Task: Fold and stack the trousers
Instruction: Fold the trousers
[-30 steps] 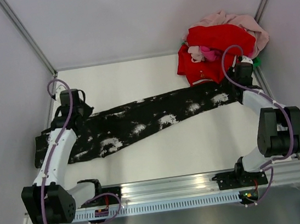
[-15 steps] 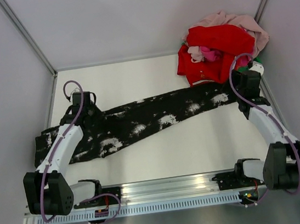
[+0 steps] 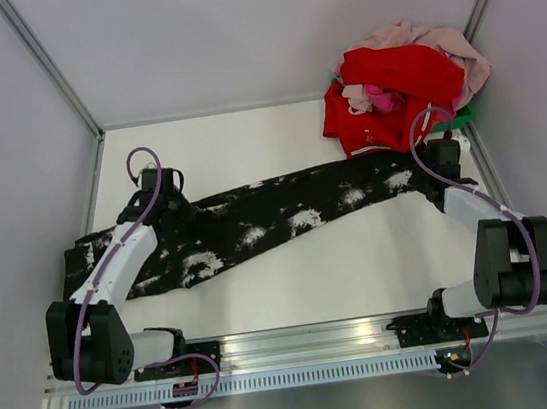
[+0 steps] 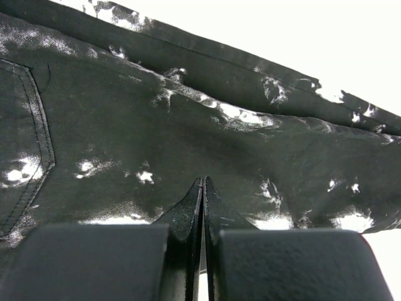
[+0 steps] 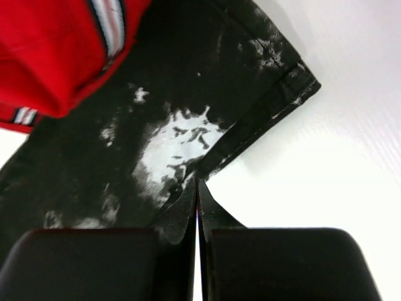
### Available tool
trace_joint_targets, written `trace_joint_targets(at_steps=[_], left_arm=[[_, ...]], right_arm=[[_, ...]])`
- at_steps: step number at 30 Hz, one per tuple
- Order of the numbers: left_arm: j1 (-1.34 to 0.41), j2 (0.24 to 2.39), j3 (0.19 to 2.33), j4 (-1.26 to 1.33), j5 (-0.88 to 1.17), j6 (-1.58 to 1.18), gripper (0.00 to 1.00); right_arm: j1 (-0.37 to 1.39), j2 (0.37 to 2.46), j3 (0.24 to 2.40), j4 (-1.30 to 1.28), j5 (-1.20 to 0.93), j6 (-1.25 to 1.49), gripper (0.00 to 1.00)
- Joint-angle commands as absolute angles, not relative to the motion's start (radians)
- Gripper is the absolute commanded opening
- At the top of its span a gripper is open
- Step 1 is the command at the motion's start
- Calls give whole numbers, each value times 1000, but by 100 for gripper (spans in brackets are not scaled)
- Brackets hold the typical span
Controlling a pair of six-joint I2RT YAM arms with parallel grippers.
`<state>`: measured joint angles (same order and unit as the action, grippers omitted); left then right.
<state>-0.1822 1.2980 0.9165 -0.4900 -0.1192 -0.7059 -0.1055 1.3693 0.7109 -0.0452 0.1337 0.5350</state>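
Observation:
The black trousers (image 3: pixel 256 227) with white blotches lie flat and stretched across the table, waist at the left and hems at the right. My left gripper (image 3: pixel 174 213) is shut, its tips (image 4: pixel 202 182) hovering above the seat of the trousers (image 4: pixel 188 113) beside a back pocket. My right gripper (image 3: pixel 433 180) is also shut, with its tips (image 5: pixel 198 183) right at the edge of a leg hem (image 5: pixel 263 113). The cloth stays flat at both grippers, and no fabric shows between the fingers.
A red garment (image 3: pixel 389 88) with white trim lies heaped at the back right, overlapping the trouser leg end (image 5: pixel 56 50). Pink clothes (image 3: pixel 439 41) lie behind it. White walls and metal posts close in the table on three sides.
The left gripper slid a little farther right along the trousers. The right arm swung about and came down at the hem. The trousers have not moved.

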Motion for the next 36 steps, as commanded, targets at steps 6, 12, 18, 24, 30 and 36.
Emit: trace_joint_targets(at_steps=[6, 12, 18, 24, 30, 36], left_arm=[[-187, 1279, 907, -474, -121, -703, 2], [-186, 1262, 896, -486, -149, -706, 2], [-187, 1252, 879, -485, -160, -719, 2], [-187, 1278, 902, -520, -173, -716, 2], [-187, 1270, 931, -589, -252, -747, 2], [-186, 1262, 937, -614, -268, -769, 2]], right_arm=[[-106, 1598, 816, 130, 175, 623, 0], [-106, 1716, 888, 143, 170, 655, 0], [-106, 1739, 864, 170, 209, 646, 0], [-123, 1818, 984, -12, 230, 647, 0], [-158, 1810, 1008, -294, 305, 658, 0], [-265, 1648, 832, -299, 325, 689, 0]])
